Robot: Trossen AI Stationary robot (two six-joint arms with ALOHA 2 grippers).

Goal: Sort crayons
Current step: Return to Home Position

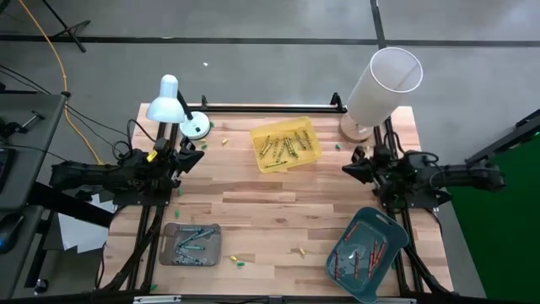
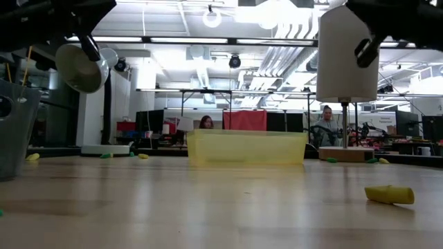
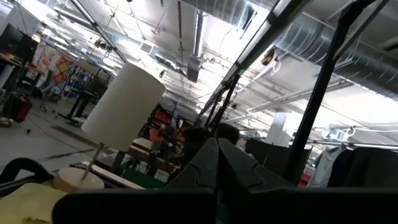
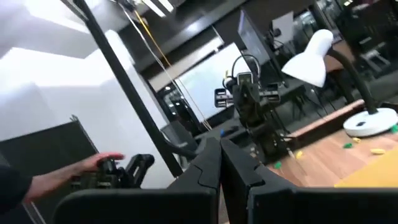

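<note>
Left claw (image 3: 217, 144) is clenched on nothing: its own wrist view shows the two dark fingers pressed together with only a thin seam between them. Right claw (image 4: 221, 144) is clenched and empty too, its fingers meeting the same way. Neither seam can be made out from above. The high view shows only where the arms sit. The left claw is at the left edge of the bench (image 1: 278, 211) beside the desk lamp (image 1: 169, 100). The right claw is at the right edge near the tall white shade (image 1: 384, 80). Both are well apart from the trays.

Only the high view looks into the trays. Yellow-olive and green crayons (image 1: 285, 145) lie in the yellow tray (image 1: 256, 150) at the back middle. Blue ones lie in the grey tray (image 1: 192, 226) at the front left, and red ones in the teal tray (image 1: 396, 228) at the front right. A few lie loose on the wood between the front trays and near the lamp base.

The low view shows just the yellow tray's wall, its contents hidden, and a yellow stub (image 2: 389, 194) lying nearer, to the right. The right wrist view catches a person's hand (image 4: 81, 169) on a device beyond the bench.
</note>
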